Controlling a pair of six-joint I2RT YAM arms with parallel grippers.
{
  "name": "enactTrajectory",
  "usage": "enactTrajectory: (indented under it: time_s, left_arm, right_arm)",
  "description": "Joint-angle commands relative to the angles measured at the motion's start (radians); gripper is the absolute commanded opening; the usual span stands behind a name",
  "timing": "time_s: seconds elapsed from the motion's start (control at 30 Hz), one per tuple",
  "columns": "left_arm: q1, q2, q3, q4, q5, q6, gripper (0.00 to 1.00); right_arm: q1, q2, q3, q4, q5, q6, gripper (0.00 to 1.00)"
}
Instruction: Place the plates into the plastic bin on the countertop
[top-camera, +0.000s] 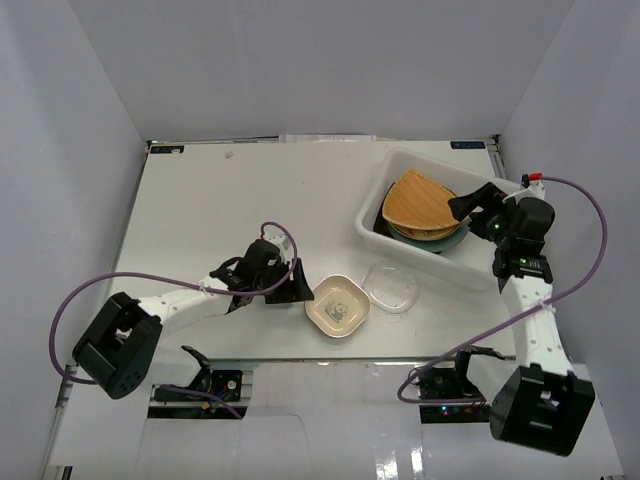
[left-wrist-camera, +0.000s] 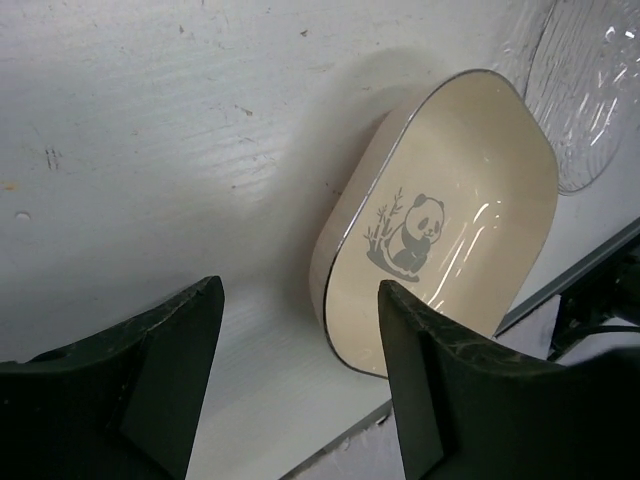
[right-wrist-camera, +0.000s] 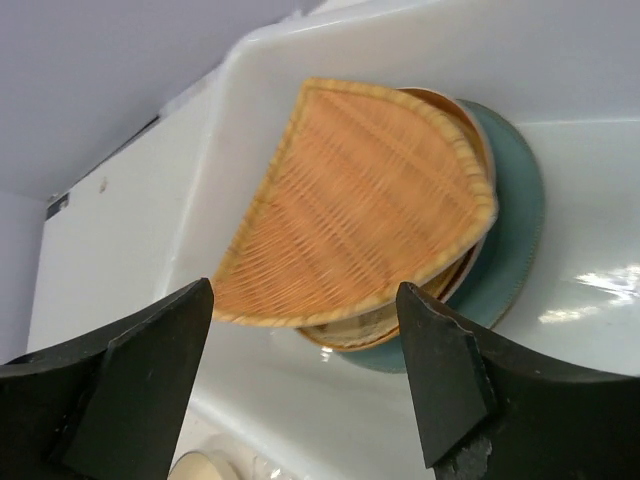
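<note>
Two empty, wide-open pincers: left pincer (top-camera: 293, 285) beside the panda dish (top-camera: 338, 305), right pincer (top-camera: 470, 205) over the bin (top-camera: 374, 202). You may shove the panda dish into the glass dish (top-camera: 391, 286).

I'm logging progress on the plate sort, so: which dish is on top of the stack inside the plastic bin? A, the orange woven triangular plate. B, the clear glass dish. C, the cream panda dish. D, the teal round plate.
A: the orange woven triangular plate lies uppermost in the plastic bin, covering most of the teal round plate beneath.
</note>
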Motion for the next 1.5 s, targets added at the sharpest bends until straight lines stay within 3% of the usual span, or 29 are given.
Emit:
enactTrajectory:
  time_s: [0.0, 0.13, 0.3, 0.43, 0.47, 0.57, 0.7, 0.77, 0.97, 1.07, 1.1, 1.13, 1.23, 1.33, 1.47]
  left_arm:
    - [-0.018, 0.005, -0.006, 0.078, -0.072, -0.009, 0.72]
    - [-0.045, 0.049, 0.007, 0.108, -0.081, -0.012, 0.66]
    - [-0.088, 0.112, 0.020, 0.122, -0.087, 0.005, 0.62]
    - [-0.095, 0.140, 0.016, 0.124, -0.109, 0.013, 0.41]
    - [-0.096, 0.134, 0.011, 0.124, -0.119, 0.013, 0.23]
    - [-0.096, 0.090, 0.001, 0.109, -0.156, 0.016, 0.00]
    - [-0.096, 0.004, -0.010, 0.059, -0.185, 0.019, 0.00]
    - [-0.096, -0.065, -0.013, 0.026, -0.196, 0.016, 0.00]
    - [-0.096, -0.237, 0.077, -0.068, -0.239, 0.013, 0.00]
    - [-0.096, -0.251, 0.180, -0.094, -0.259, 0.033, 0.00]
    - [-0.096, -0.245, 0.206, -0.099, -0.264, 0.040, 0.00]
    - [-0.096, -0.236, 0.232, -0.102, -0.267, 0.052, 0.00]
    - [-0.096, -0.187, 0.318, -0.100, -0.276, 0.063, 0.00]
    - [-0.096, -0.128, 0.388, -0.079, -0.291, 0.073, 0.00]
    - [-0.096, -0.020, 0.506, -0.066, -0.300, 0.097, 0.00]
  right_arm:
    - [0.071, -0.147, -0.042, -0.012, -0.030, -0.014, 0.80]
    - [0.290, -0.377, -0.228, -0.113, 0.071, 0.035, 0.76]
    - [0.378, -0.605, -0.401, -0.314, 0.214, 0.110, 0.68]
    - [0.380, -0.640, -0.496, -0.330, 0.208, 0.141, 0.67]
    - [0.380, -0.626, -0.514, -0.310, 0.179, 0.148, 0.67]
    - [0.389, -0.554, -0.580, -0.220, 0.168, 0.173, 0.67]
    - [0.410, -0.483, -0.654, -0.087, 0.170, 0.217, 0.62]
    - [0.433, -0.437, -0.669, -0.034, 0.189, 0.239, 0.48]
    - [0.531, -0.327, -0.705, 0.055, 0.240, 0.279, 0.20]
    - [0.577, -0.342, -0.695, 0.033, 0.283, 0.276, 0.23]
    - [0.590, -0.359, -0.692, 0.004, 0.283, 0.271, 0.30]
    - [0.594, -0.367, -0.689, -0.007, 0.315, 0.265, 0.47]
    - [0.620, -0.383, -0.691, -0.041, 0.334, 0.257, 0.67]
    - [0.663, -0.365, -0.715, 0.001, 0.366, 0.276, 0.69]
    - [0.737, -0.267, -0.690, 0.034, 0.473, 0.297, 0.55]
